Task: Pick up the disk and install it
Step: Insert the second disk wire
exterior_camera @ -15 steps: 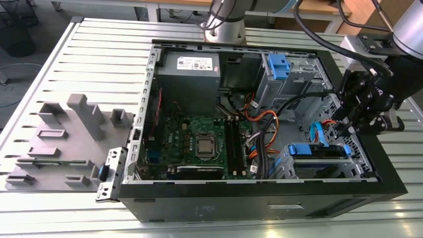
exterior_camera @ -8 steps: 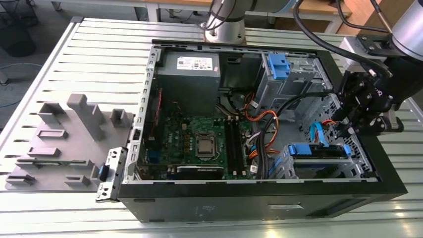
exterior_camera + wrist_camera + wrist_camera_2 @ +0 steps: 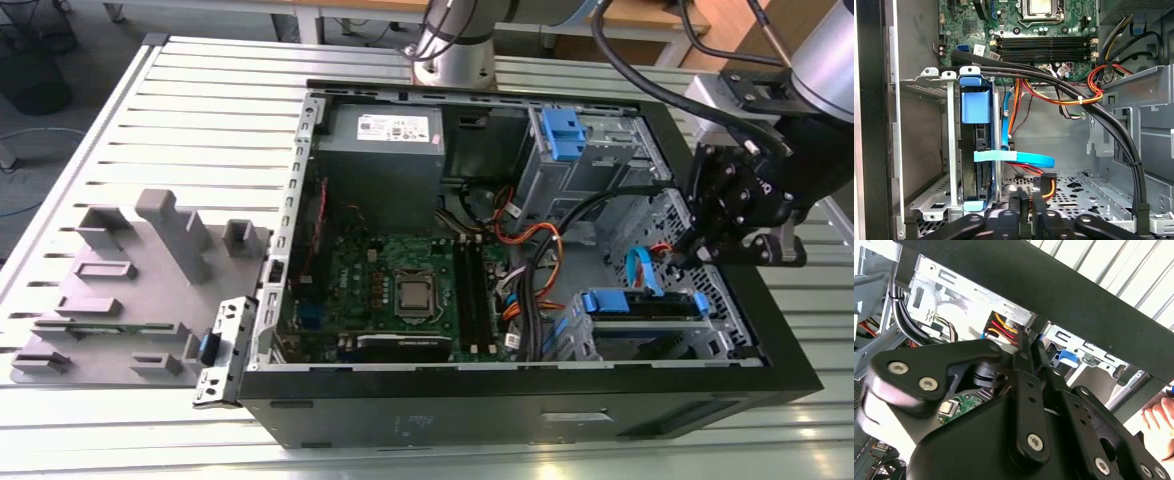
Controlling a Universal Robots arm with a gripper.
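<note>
My gripper (image 3: 707, 262) is closing on a black cable connector, just beside the disk (image 3: 976, 150) standing in its cage (image 3: 949, 150); I should seat it gently, avoiding the other cables (image 3: 1079, 100).

This looks like a robotics lab or test workshop. An opened computer case (image 3: 534, 400) lies on a slatted metal table (image 3: 200, 120), with its green circuit board (image 3: 400, 280) off to one side of the gripper (image 3: 727, 250). Farther off on that side sits a grey foam tray (image 3: 134, 270), and the robot arm's base (image 3: 454, 50) is mounted on the table.
</note>
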